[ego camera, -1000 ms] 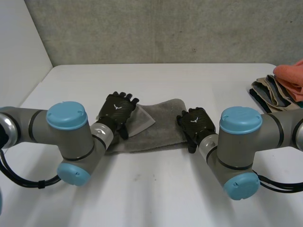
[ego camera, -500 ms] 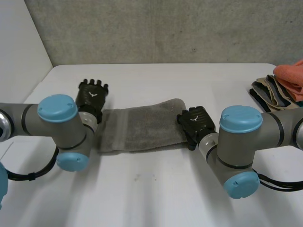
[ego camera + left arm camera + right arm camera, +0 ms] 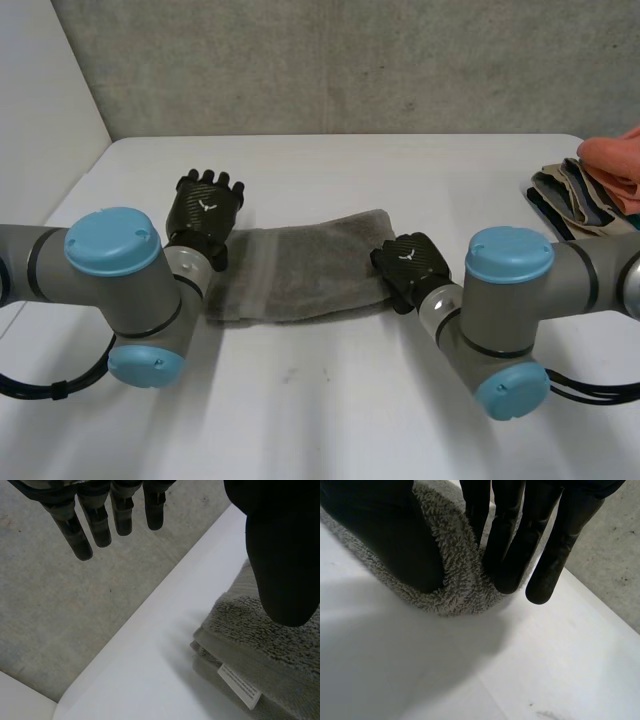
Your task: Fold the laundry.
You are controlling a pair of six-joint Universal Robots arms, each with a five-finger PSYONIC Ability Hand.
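A grey towel (image 3: 305, 272) was found folded into a long band and laid flat on the white table (image 3: 330, 400), between the two arms and slightly skewed, its right end lying farther from the robot than its left. The left hand (image 3: 205, 208) was observed at the towel's left end, over the far corner. In the left wrist view its fingers (image 3: 82, 535) were seen straight and spread above the bare table beyond the towel, and the thumb (image 3: 282, 560) was held above the towel's folded layers; nothing was gripped, so the hand was recorded as released. A white label (image 3: 240, 686) was noted at the edge of the layers near that thumb. The right hand (image 3: 410, 262) was found at the towel's right end. In the right wrist view the rounded fold of the towel (image 3: 460, 575) was seen pinched between the thumb (image 3: 385, 545) and the fingers (image 3: 520, 535), so the hand was recorded as grasping the towel. A pile of clothes (image 3: 590, 185), topped by an orange piece, was noted at the table's right edge, well apart from the towel.
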